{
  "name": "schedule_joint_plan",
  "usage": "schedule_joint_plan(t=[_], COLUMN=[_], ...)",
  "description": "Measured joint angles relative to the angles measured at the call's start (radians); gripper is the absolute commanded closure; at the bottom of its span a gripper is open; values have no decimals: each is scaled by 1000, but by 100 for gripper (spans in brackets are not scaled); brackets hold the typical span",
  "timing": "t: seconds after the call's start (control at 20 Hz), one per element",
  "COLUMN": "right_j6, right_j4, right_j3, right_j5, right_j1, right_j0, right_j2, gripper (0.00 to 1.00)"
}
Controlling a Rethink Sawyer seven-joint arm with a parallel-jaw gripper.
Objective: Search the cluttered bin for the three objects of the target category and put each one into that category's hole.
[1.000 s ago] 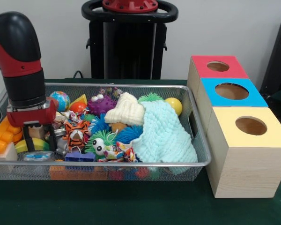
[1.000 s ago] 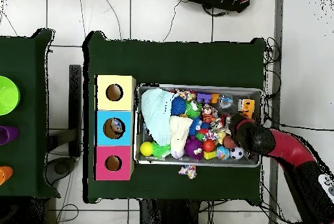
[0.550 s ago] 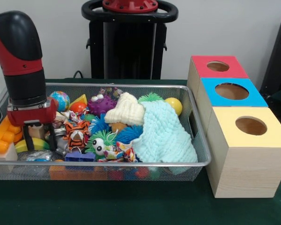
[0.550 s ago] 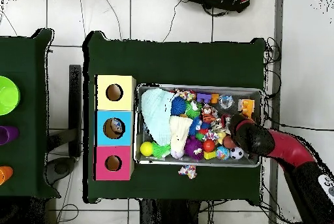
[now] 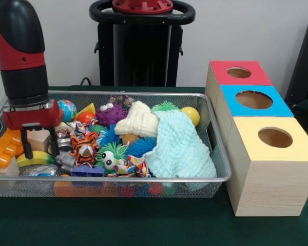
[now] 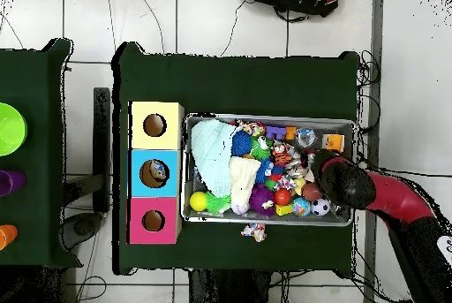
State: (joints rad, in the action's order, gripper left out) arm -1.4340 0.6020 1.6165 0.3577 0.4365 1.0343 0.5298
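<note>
Gripper hangs over the left end of the wire bin in the front view, its 2 black fingers open around a pale wooden block that sits between them, still resting in the clutter. Just beside it lie an orange toy on the left, a banana below and a tiger toy on the right. Right beside the bin's right end, stand 3 wooden boxes with round holes: red box, blue box and yellow box.
</note>
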Motion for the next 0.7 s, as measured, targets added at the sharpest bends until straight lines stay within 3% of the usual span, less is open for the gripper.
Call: schedule_joint_plan(t=[0.25, 0.7], right_j6=[0, 0], right_j4=[-86, -145], right_j3=[-22, -110], right_j5=[17, 51], right_j1=[22, -10], right_j0=[-71, -165], right_j2=[0, -11], gripper=[0, 0])
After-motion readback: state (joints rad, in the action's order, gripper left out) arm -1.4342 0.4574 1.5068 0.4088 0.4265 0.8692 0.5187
